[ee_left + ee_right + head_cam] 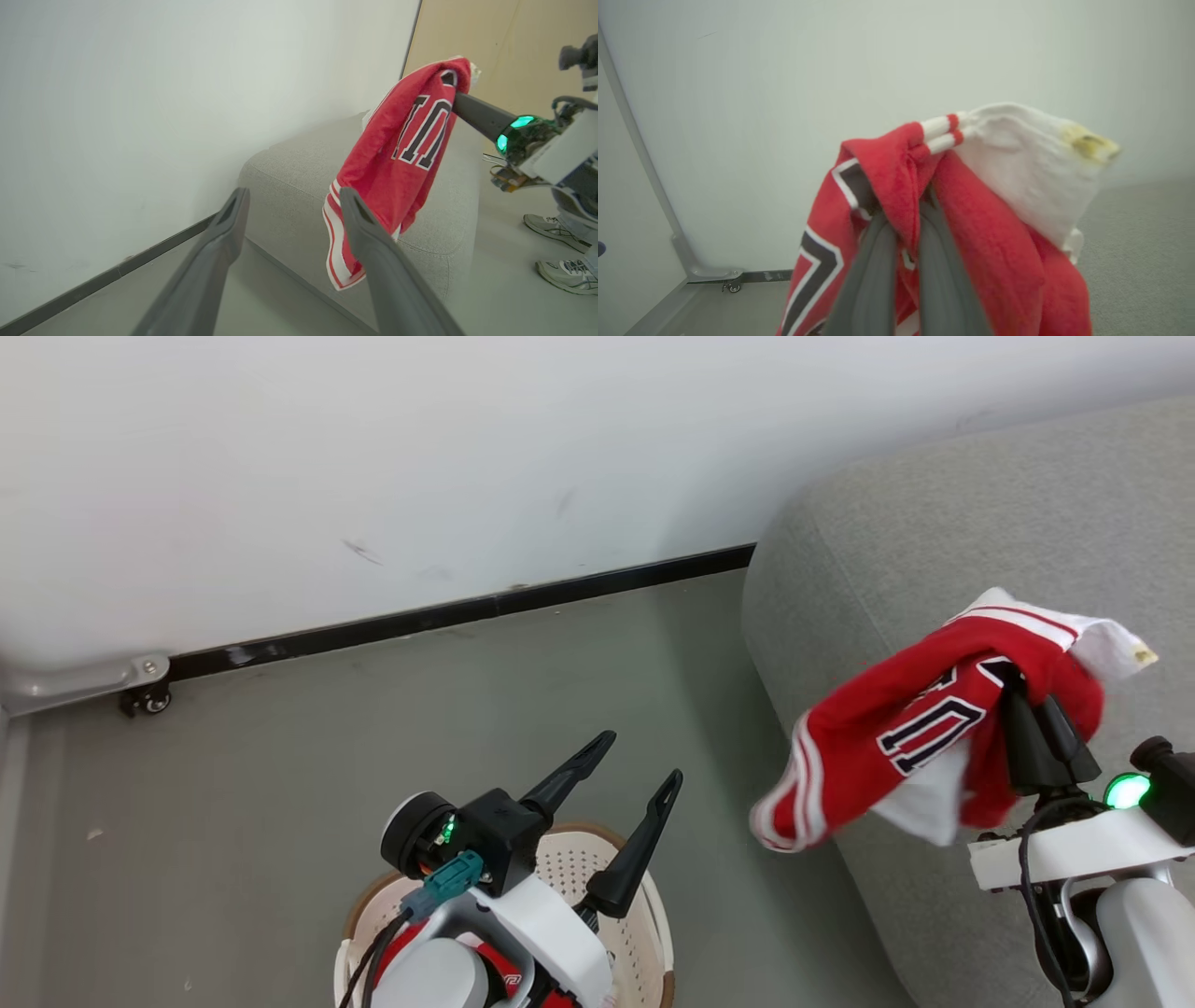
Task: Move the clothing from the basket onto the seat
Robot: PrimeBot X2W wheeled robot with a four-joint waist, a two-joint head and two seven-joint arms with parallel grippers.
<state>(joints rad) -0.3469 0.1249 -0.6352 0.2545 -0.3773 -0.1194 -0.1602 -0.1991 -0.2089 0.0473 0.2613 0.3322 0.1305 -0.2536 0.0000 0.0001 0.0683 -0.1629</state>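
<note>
Head view: jersey point(896, 728) within right claw point(1022, 698), apparently.

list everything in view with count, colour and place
jersey: one, red with striped trim and black-white lettering, hanging from the right end effector over the sofa's edge
red garment: one, in the basket, mostly hidden under the left arm
basket: one, cream with brown rim, on the floor
sofa: one, grey, at the right by the wall
wall: one, white, at the back
baseboard: one, black, along the wall's foot
floor: one, grey
caster: one, black wheel on a metal bracket, far left
shoes: two, grey-white, on a person's feet, right of the left wrist view
left end effector: one, dark fingers, open, above the basket
right end effector: one, dark fingers, shut on the jersey
</note>
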